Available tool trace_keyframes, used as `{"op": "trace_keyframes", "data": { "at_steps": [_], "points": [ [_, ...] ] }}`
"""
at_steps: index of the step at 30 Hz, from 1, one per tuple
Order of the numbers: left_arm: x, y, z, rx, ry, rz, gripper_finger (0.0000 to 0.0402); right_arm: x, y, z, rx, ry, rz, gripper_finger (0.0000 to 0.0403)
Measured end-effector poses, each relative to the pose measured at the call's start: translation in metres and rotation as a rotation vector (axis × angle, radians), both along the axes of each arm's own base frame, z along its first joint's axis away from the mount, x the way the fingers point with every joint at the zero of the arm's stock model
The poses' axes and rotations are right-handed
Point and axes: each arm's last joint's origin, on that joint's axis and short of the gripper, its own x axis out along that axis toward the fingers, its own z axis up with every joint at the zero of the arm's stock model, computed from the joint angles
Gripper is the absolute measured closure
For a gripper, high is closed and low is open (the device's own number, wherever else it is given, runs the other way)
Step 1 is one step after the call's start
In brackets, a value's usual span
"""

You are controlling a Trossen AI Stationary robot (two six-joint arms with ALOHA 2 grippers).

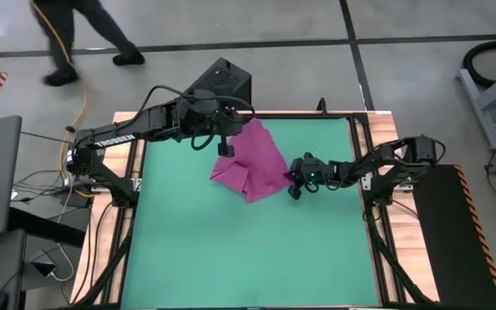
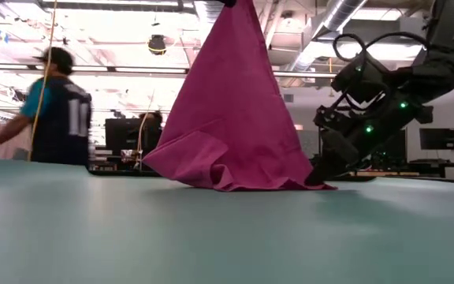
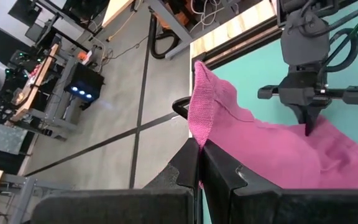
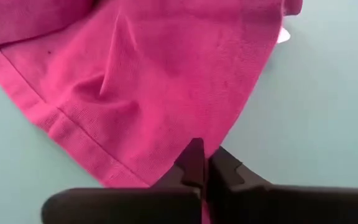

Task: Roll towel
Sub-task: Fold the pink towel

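While my right gripper pinches the hem of the towel low on the mat, my left gripper is clamped on another corner and holds it up, so the cloth hangs between them like a tent. It looks thin, light and limp, best gripped at hems and corners. Farther off, my left arm reads "TROSSEN".

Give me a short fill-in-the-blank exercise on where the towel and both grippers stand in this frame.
1. The left gripper holds one corner of the towel lifted ____ the green mat.
2. The right gripper is shut on the towel's edge down at ____ level.
3. In the low view the towel hangs in a ____ shape.

Missing words: above; mat; tent
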Motion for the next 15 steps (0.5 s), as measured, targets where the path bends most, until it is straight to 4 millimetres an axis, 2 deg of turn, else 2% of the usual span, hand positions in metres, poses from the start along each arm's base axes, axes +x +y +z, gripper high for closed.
{"op": "trace_keyframes", "data": {
  "at_steps": [3,5,10,15],
  "points": [
    [0.000,-0.001,0.000,0.042,0.014,0.040,0.0401,0.008,0.004,0.011,-0.010,-0.031,0.004,0.0395],
    [-0.001,-0.002,0.001,0.107,0.040,0.103,0.0401,0.014,0.008,0.026,-0.045,-0.070,-0.010,0.0396],
    [-0.004,-0.004,0.002,0.230,0.095,0.251,0.0401,0.028,0.019,0.084,-0.195,-0.101,-0.041,0.0399],
    [-0.006,-0.002,0.004,0.217,0.083,0.286,0.0401,0.028,0.033,0.148,-0.387,-0.047,-0.169,0.0400]
  ]
}}
